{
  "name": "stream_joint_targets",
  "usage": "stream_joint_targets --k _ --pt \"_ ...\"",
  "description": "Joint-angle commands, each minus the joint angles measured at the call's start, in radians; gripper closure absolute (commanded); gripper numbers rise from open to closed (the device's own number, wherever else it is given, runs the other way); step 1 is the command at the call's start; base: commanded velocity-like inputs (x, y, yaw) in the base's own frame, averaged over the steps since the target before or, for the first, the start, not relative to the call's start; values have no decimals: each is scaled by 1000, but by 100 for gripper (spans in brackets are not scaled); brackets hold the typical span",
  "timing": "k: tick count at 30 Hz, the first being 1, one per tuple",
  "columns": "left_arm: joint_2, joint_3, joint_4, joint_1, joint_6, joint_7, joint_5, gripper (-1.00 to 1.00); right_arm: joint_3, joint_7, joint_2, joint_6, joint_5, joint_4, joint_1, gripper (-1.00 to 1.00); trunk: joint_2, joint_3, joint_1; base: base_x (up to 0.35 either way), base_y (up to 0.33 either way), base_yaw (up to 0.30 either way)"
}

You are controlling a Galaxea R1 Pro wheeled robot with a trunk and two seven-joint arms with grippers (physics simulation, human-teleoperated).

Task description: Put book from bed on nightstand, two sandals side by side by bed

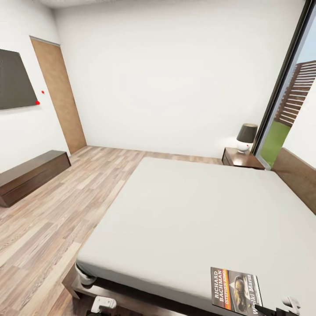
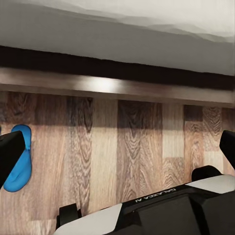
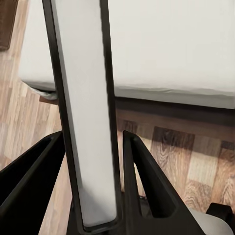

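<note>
One black-and-orange paperback book (image 1: 236, 292): clamped edge-on in our right claw (image 3: 91, 138), at the pale grey bed's (image 1: 184, 210) near edge.
Left claw (image 2: 117, 147): apart, empty.
Risk: we fear it slips before the dark wooden nightstand counter (image 1: 241, 159).

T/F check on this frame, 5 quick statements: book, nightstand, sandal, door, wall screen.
1. The book lies on the bed, near its closest edge. False: it is clamped in the right claw.
2. The nightstand top carries nothing. False: a lamp with a dark shade stands on it.
3. A blue sandal lies on the wood floor in the left wrist view. True.
4. The door stands open. False: it sits shut in its frame.
5. The dark wall screen hangs above the nightstand. False: it hangs on the left wall, above the long low cabinet.
</note>
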Motion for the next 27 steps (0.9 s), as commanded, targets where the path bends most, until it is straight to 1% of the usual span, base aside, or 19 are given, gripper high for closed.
stream_joint_targets --k 1,27 --pt "0 8 1 -1 -4 -2 -10 -100 8 3 0 6 -10 0 -1 100 -2 -1 1 0 0 0" --pt "-1 8 1 -1 -3 -2 -10 -100 8 3 -1 6 -10 0 -1 100 -2 41 1 0 0 0"
